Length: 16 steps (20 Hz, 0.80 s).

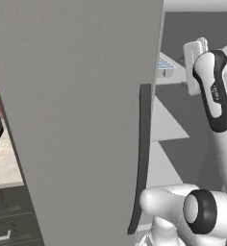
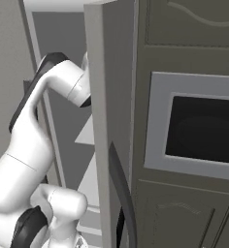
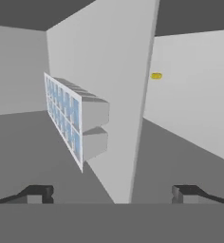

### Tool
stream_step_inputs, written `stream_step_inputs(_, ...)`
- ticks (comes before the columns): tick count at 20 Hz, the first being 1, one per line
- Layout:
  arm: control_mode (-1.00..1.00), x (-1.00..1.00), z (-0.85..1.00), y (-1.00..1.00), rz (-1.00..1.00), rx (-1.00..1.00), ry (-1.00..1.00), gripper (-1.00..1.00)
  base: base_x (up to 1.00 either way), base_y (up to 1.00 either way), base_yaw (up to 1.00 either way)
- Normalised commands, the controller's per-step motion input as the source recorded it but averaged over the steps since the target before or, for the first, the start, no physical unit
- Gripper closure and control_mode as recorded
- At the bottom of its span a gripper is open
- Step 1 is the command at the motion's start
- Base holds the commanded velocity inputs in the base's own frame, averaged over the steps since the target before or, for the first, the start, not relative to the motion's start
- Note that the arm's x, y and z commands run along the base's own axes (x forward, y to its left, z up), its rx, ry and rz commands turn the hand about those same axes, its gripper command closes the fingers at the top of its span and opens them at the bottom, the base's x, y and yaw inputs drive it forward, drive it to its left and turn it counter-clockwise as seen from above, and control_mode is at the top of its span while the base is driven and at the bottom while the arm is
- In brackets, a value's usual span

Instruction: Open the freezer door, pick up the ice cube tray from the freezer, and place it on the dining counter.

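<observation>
The freezer door (image 1: pixel 77 120) stands swung open, its dark curved handle (image 1: pixel 143 158) running down its edge. In the right base view the freezer door (image 2: pixel 104 97) shows edge-on. My arm (image 1: pixel 215 96) reaches into the freezer (image 1: pixel 182 125). The pale blue ice cube tray (image 1: pixel 164 66) lies on an upper shelf. In the hand view, which is rolled, the ice cube tray (image 3: pixel 69 118) rests against the pale shelf (image 3: pixel 114 71), a short way ahead and left of centre. My gripper (image 3: pixel 112 193) is open, both fingertips (image 3: pixel 38 193) apart with nothing between them. The dining counter is out of view.
Pale shelves (image 1: pixel 166 125) stack below the tray inside the freezer. A small yellow spot (image 3: pixel 155 75) sits on the shelf below the tray's shelf. A beige counter (image 1: pixel 2 166) with silver-handled drawers lies left of the door. A built-in oven cabinet (image 2: pixel 199 131) stands right of the fridge.
</observation>
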Motion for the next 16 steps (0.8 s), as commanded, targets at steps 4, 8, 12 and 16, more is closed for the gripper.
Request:
stream_step_inputs(4,-1.00,0.49,0.00,0.00,0.00,0.00,0.00,-1.00,0.00,0.00,0.00)
stream_step_inputs(8,-1.00,0.53,0.00,0.00,0.00,0.00,0.00,-1.00,0.00,0.00,0.00)
stream_step_inputs(12,-1.00,0.57,-0.02,0.00,0.00,0.00,0.00,-1.00,0.00,0.00,0.00)
stream_step_inputs(16,-1.00,0.49,0.00,0.00,0.00,0.00,0.00,-1.00,0.00,0.00,0.00)
